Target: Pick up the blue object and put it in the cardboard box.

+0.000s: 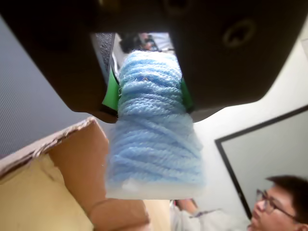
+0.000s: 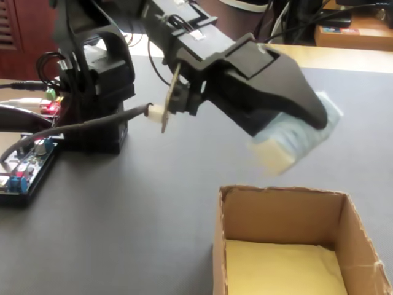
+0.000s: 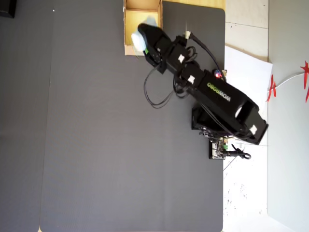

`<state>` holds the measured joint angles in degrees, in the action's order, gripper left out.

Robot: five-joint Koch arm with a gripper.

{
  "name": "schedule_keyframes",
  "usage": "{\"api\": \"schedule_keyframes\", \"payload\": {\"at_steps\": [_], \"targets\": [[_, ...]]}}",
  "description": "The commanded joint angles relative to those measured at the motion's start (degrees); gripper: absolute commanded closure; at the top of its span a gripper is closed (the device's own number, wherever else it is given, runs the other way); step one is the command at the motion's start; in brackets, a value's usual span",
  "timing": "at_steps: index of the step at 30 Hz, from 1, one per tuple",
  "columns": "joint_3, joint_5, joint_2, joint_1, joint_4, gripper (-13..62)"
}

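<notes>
The blue object (image 1: 154, 130) is a pale blue yarn roll clamped between my gripper's (image 1: 149, 94) black jaws, whose green pads press its sides. In the fixed view the blue object (image 2: 293, 142) hangs in the air under the gripper (image 2: 295, 126), a little above and behind the cardboard box (image 2: 279, 212). In the overhead view the blue object (image 3: 140, 38) and gripper (image 3: 146, 37) sit over the cardboard box (image 3: 129, 19) at the mat's top edge. The wrist view shows the cardboard box (image 1: 72, 159) wall and yellowish inside at lower left.
The arm's base (image 2: 92, 92) and a circuit board (image 2: 27, 163) with wires stand at the left of the fixed view. A dark mat (image 3: 96, 145) covers the table. A person's face (image 1: 276, 204) shows at the wrist view's lower right.
</notes>
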<state>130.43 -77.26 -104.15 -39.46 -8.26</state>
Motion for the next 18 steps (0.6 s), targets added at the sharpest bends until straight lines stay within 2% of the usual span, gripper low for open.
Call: {"api": "schedule_keyframes", "payload": {"at_steps": [1, 7, 9, 10, 18], "targets": [[-6.24, 0.0, -0.79, -0.35, -4.75, 44.9], [-11.95, -0.18, 7.29, -6.42, -3.87, 43.7], [-13.54, -0.62, 7.56, -6.68, -0.62, 37.3], [-14.41, -0.7, 6.77, -6.94, 7.29, 24.4], [-13.27, -0.7, 4.04, -6.59, 9.23, 19.2]]}}
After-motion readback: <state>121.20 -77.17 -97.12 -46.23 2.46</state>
